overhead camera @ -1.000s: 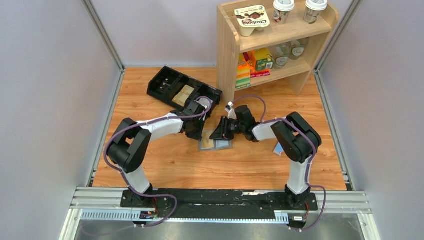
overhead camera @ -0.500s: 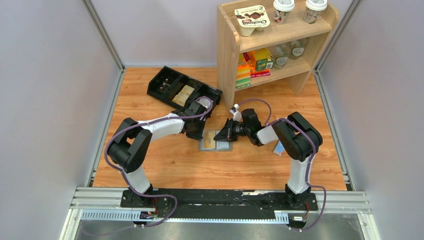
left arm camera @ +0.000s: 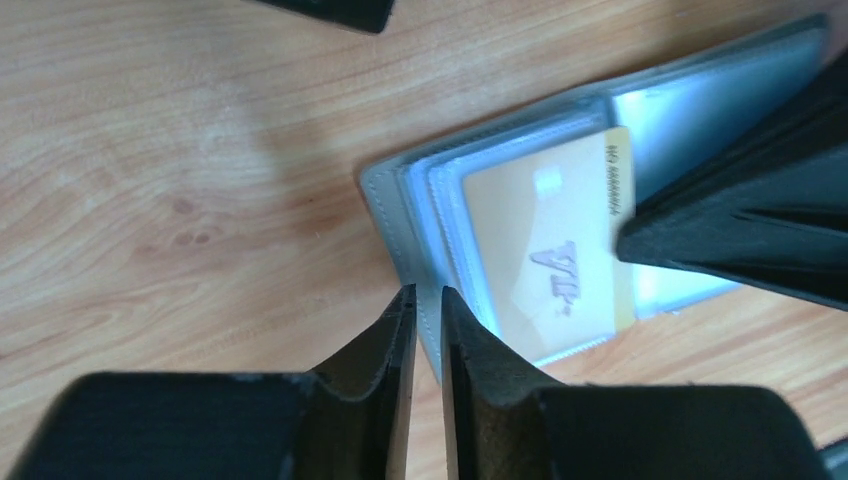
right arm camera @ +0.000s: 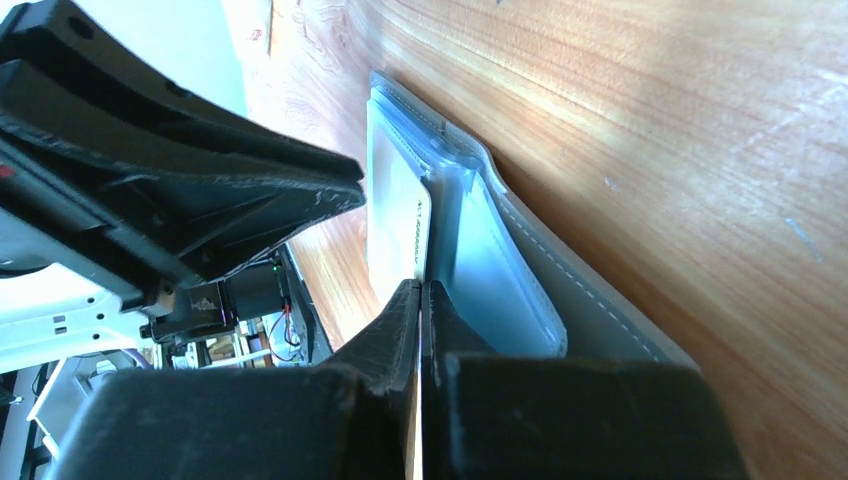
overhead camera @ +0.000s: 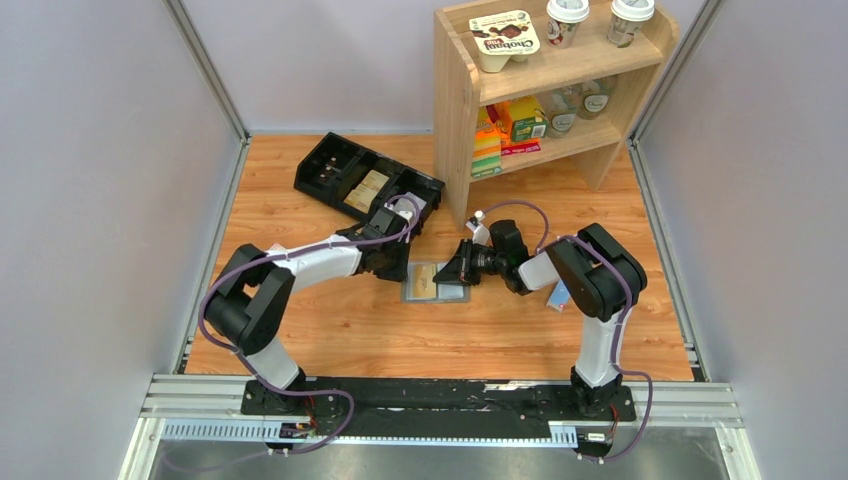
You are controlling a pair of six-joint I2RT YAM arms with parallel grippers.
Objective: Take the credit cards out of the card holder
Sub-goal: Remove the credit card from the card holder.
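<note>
Right fingers [right arm camera: 420, 285] slid rightward, now clamped on the card [left arm camera: 545, 250] edge, I think; my left fingers [left arm camera: 428, 292] sit slightly apart beside the holder [left arm camera: 395, 200].

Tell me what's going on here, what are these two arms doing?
Two arms are working on an open card holder lying on the table. The right arm has its jaws shut on the edge of a tan card that sits in one of the clear sleeves. The left arm has its jaws nearly together at the holder's opposite edge, seemingly steadying it; whether they pinch it is unclear. The card is not yet out.
</note>
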